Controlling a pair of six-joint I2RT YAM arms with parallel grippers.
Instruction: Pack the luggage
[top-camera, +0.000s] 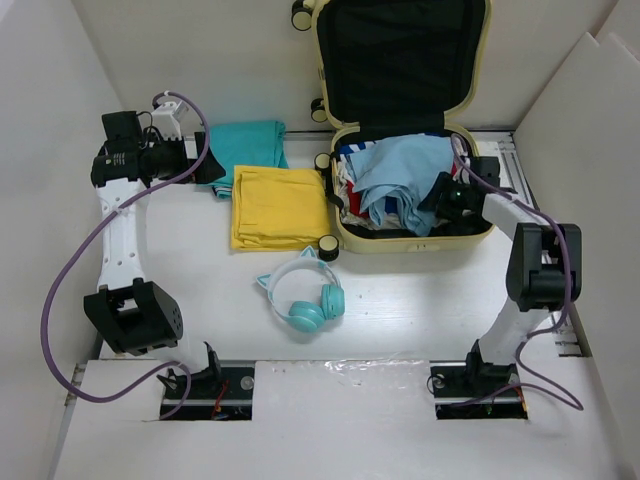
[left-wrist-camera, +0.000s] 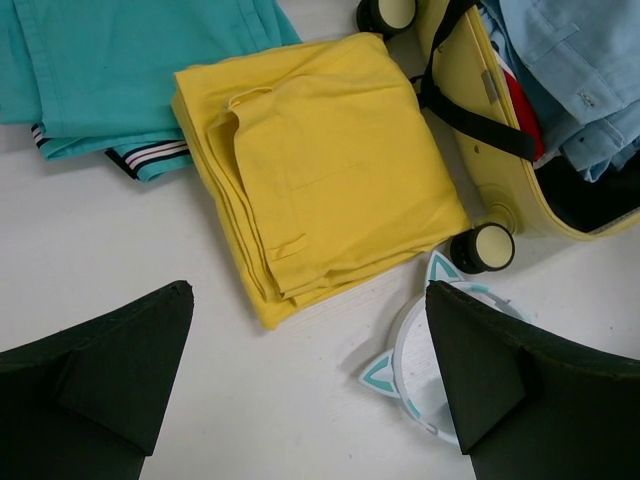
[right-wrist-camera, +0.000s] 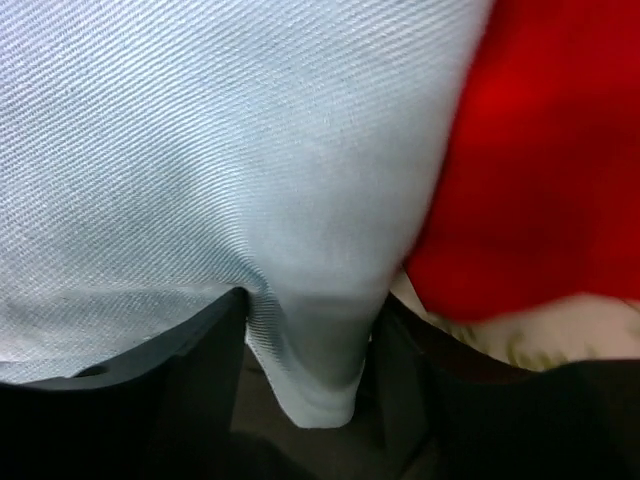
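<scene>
The luggage (top-camera: 405, 243) lies open at the back right, its pale-yellow lid (top-camera: 400, 60) raised and its shell piled with clothes. A light blue garment (top-camera: 400, 170) lies on top of the pile. My right gripper (top-camera: 440, 195) is inside the shell at its right side. In the right wrist view that gripper (right-wrist-camera: 305, 330) pinches a fold of the light blue garment (right-wrist-camera: 230, 140), next to a red cloth (right-wrist-camera: 540, 170). My left gripper (left-wrist-camera: 308, 292) hangs open and holds nothing, above bare table near the folded yellow garment (left-wrist-camera: 320, 170).
A teal garment (top-camera: 250, 145) lies behind the yellow garment (top-camera: 280, 205), left of the luggage. White and teal cat-ear headphones (top-camera: 300, 295) lie on the table in front. A luggage wheel (left-wrist-camera: 482, 248) sits by the headphones (left-wrist-camera: 410, 365). White walls enclose the table.
</scene>
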